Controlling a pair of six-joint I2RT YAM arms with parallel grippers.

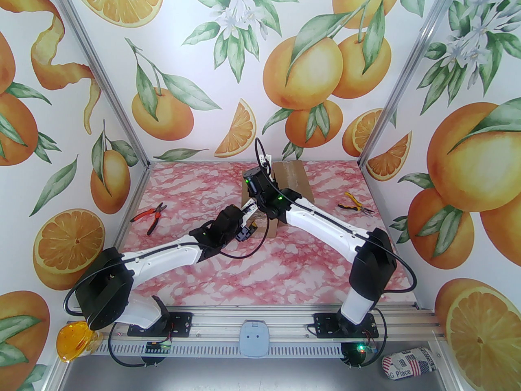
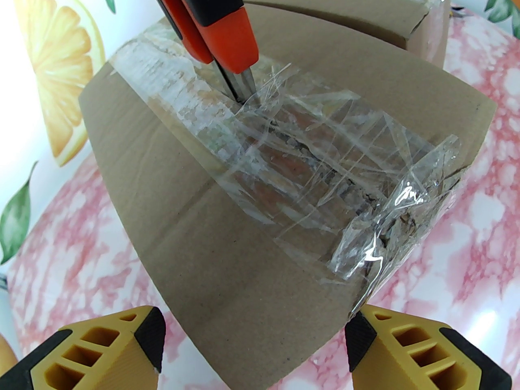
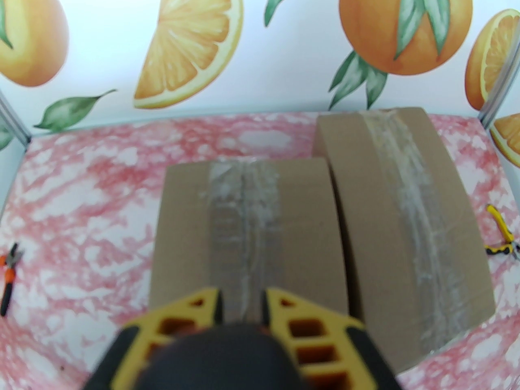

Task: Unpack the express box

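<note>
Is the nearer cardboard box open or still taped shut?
Shut: the cardboard box has its top flat, and torn, wrinkled tape spans the seam, where the orange cutter presses its blade in.

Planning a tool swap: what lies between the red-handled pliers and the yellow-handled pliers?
A smaller brown taped cardboard box and a larger taped cardboard box, side by side, in the right wrist view.

Top external: high, behind arm bases, looks down and forward over table (image 1: 285, 271). Left wrist: very close, tilted down past left gripper (image 2: 256, 339) onto taped box (image 2: 195, 217) and utility knife (image 2: 219, 22) just ahead. Right wrist: farther back, faces forward over right gripper (image 3: 241, 299); same box just ahead, second box (image 3: 406, 217) right of claw.
</note>
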